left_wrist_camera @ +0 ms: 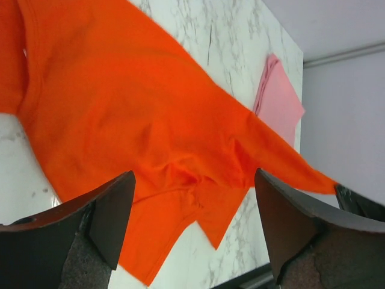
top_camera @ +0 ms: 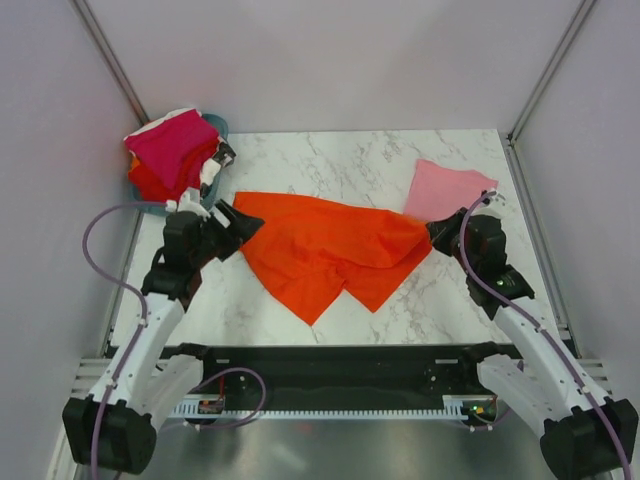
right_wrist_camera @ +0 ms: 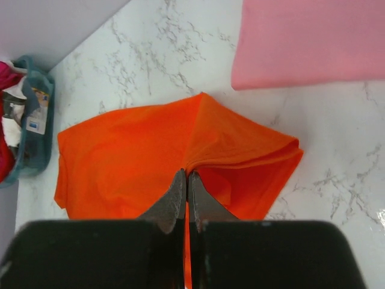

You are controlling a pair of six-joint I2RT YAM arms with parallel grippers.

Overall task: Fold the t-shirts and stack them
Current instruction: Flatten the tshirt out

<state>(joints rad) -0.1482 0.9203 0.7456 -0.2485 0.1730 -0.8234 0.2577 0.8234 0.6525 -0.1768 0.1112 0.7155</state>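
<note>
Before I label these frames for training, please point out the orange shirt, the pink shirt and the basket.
orange shirt (top_camera: 320, 250), top view, middle of the cloth.
pink shirt (top_camera: 445, 190), top view, centre of the cloth.
basket (right_wrist_camera: 36, 153), right wrist view, its teal side wall.

Right end effector (right_wrist_camera: 186, 180) pinches orange-red t-shirt (right_wrist_camera: 132, 162) below pink t-shirt (right_wrist_camera: 307, 39).

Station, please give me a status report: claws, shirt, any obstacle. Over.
Left claw open, empty. Right claw shut on bright orange-red cloth t-shirt, rumpled, not neatly folded. Folded light pink cloth t-shirt near right claw, nothing blocking.
</note>
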